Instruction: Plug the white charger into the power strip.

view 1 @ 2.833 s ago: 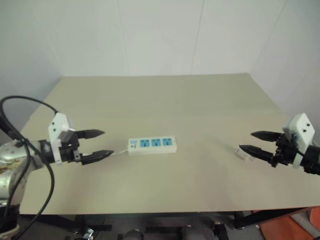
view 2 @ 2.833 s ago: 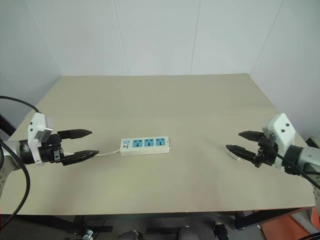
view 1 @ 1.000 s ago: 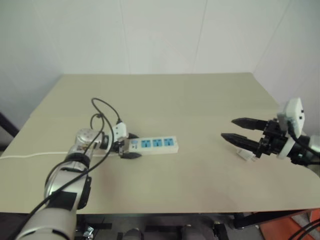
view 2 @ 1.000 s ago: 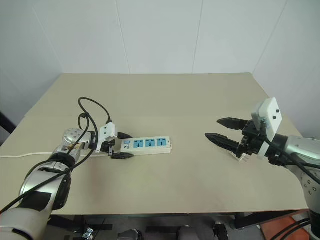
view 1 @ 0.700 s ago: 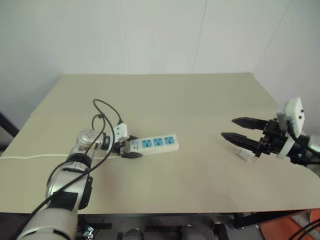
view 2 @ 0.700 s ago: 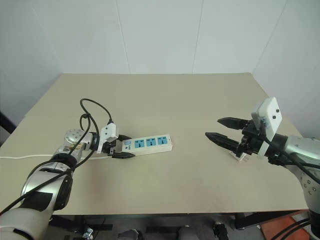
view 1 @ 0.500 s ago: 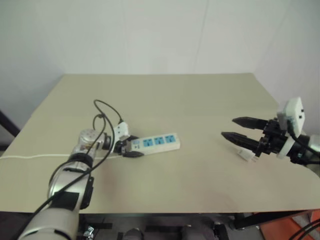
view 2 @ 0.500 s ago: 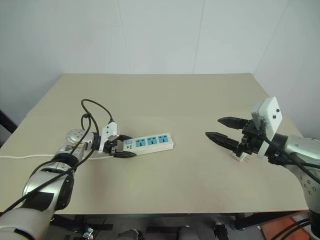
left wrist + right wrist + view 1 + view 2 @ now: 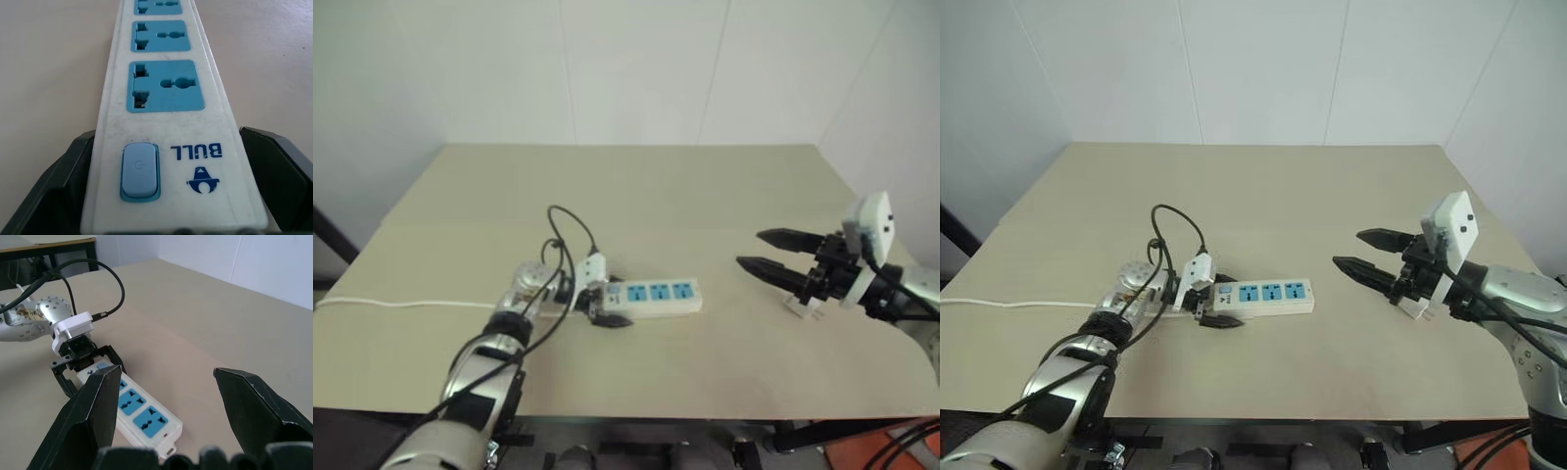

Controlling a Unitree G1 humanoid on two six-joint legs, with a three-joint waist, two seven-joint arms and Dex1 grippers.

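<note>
White charger [image 9: 1417,307] is lying just under the spread, empty right pincer [image 9: 1349,251], power strip [image 9: 1261,296] stretching three-to-nine o'clock at counter [image 9: 1283,196] centre, left pincer [image 9: 1217,305] straddling its switch end.

One power strip [image 9: 1263,295] with three sockets, one white charger [image 9: 1416,307], one table [image 9: 1332,196]

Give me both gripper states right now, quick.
Left gripper: jaws around the switch end of the power strip; whether they grip it cannot be told.
Right gripper: open, holding nothing, above the table.
</note>
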